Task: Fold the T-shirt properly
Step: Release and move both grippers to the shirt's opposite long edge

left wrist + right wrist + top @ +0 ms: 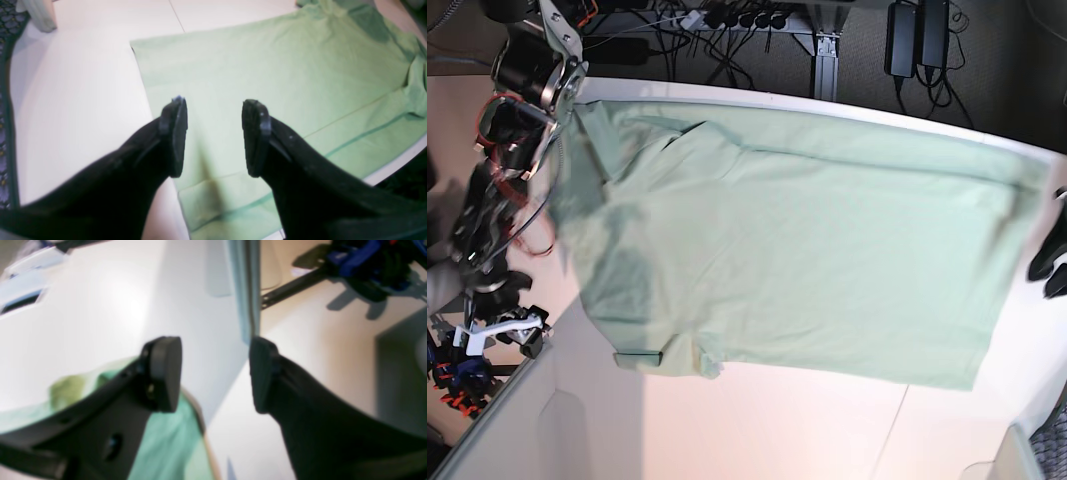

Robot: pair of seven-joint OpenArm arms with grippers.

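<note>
lying flat: the t-shirt (797, 250) is spread across the white table (827, 430), filling most of the base view from 9 o'clock to 3 o'clock
hidden or cut off: the shirt's far hem at 3 o'clock blurs into the table edge; the collar area near 10 o'clock sits under the right arm's cables and is hard to read; buttons and tag cannot be made out
left gripper (213, 136): released, the two black fingers stand well apart with nothing between them, hovering over the shirt near its straight edge; in the base view only a dark tip shows at 3 o'clock
right gripper (215, 373): released, the pads apart and empty; the left wrist view does not show it, and its own view is heavily blurred
right wrist view: a strip of green cloth shows at 7 o'clock under the left finger; the table edge runs toward 12 o'clock, with floor and dark blue equipment at 2 o'clock
fabric: pale mint green, matte, soft knit, plain; a stitched hem line runs along the near edge in the left wrist view
folds: a short sleeve (652, 355) lies doubled at 7 o'clock; bunched cloth at 3 o'clock in the left wrist view
pads: dark, flat, rounded oval ends, slightly scuffed
table: smooth, glossy white, with a thin seam
</note>
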